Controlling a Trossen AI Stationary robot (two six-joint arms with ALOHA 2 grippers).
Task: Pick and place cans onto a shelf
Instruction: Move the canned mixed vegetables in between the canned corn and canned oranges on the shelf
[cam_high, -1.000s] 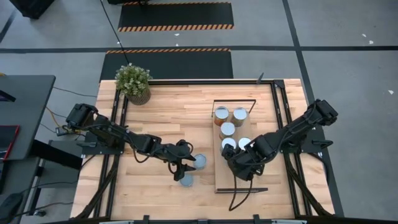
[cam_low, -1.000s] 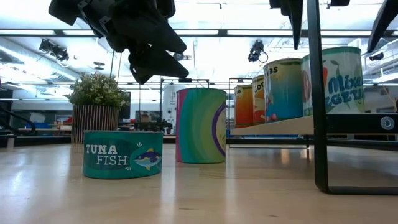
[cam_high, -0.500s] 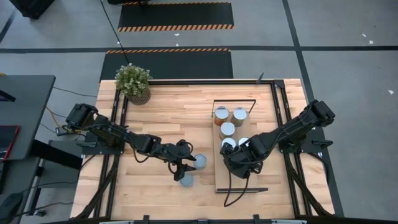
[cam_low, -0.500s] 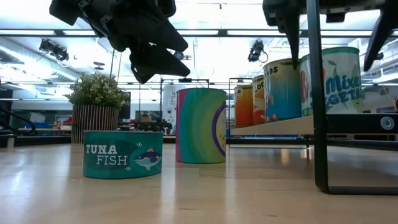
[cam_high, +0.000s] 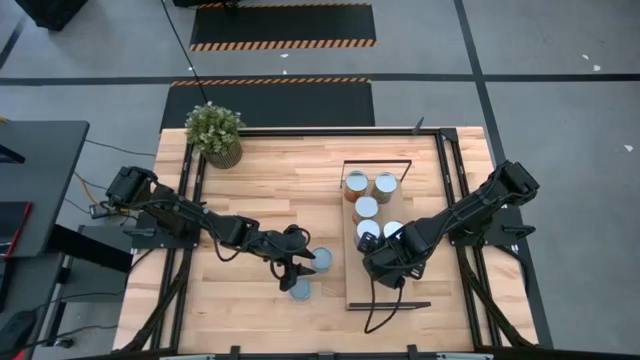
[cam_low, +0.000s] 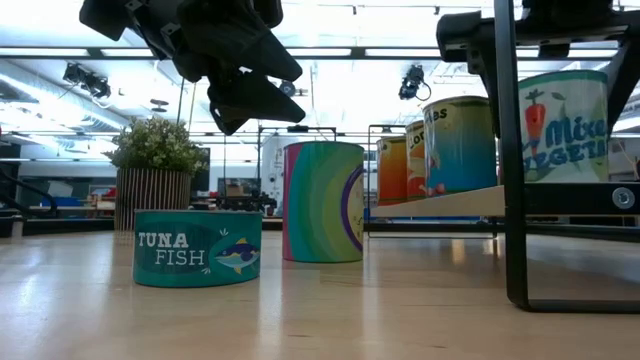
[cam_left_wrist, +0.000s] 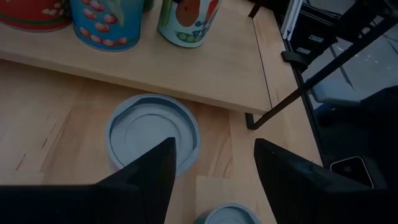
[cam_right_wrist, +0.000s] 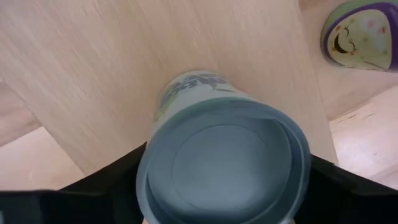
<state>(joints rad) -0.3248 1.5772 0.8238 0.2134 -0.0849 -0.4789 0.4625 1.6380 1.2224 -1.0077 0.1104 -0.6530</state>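
The shelf (cam_high: 375, 290) lies on the table's right half with several cans (cam_high: 366, 207) standing toward its far end. My right gripper (cam_high: 385, 262) hangs over the nearest shelf can, the mixed-vegetables can (cam_low: 560, 125), whose blue-grey top (cam_right_wrist: 224, 168) fills the right wrist view; it is closing on that can. On the table left of the shelf stand a tall green can (cam_low: 323, 202) and a flat tuna can (cam_low: 197, 248). My left gripper (cam_high: 290, 265) hovers open above these two, nothing between its fingers (cam_left_wrist: 149, 180). My right gripper is about to pinch the mixed-vegetables can between its two fingers, one on each side of the can's wall just below the top rim (cam_right_wrist: 144, 174). The fingers come from above, pointing down. The can stands upright with its base on the shelf board (cam_low: 440, 205).
A potted plant (cam_high: 215, 135) stands at the table's far left corner. The shelf's black frame post (cam_low: 510, 150) rises close in front of the mixed-vegetables can. Bare tabletop lies between the plant and the shelf, and the shelf's near end is bare board.
My right gripper has come down over the mixed-vegetables can, so that its fingers now flank the can's sides. The can has shifted a little toward the table's right edge along the shelf board and stays upright.
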